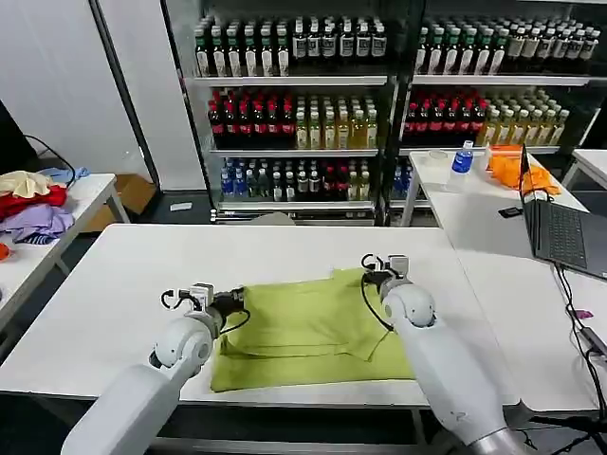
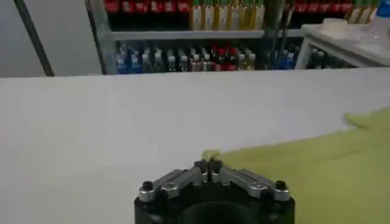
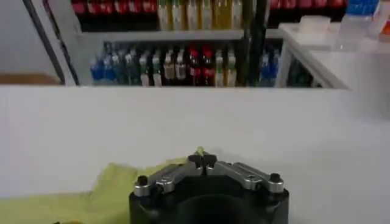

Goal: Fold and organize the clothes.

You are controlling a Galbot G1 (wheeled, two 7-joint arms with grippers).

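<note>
- Two grippers are at work, each pinching one far corner of the same garment: the left gripper (image 2: 208, 165) has its fingers pressed together with a nub of fabric poking out between the tips, and the right gripper (image 3: 202, 161) is clamped likewise on a small peak of cloth.
- Both are raised a little above the tabletop, at the far left and far right corners of the cloth, which suits carrying that far edge evenly as one line.
- Held between them is the lime yellow-green short-sleeved T-shirt of thin soft fabric (image 1: 305, 327), spread flat on the white table (image 1: 123, 284) near its front edge, already lying as a layered rectangle with a fold line across it.
- Judging by this grip, the next fold would bring the far edge toward the robot; uneven travel could skew the edges.
- Farther off, a grey laptop (image 1: 560, 232) rests on the adjoining table to the right, well apart from the shirt.
</note>
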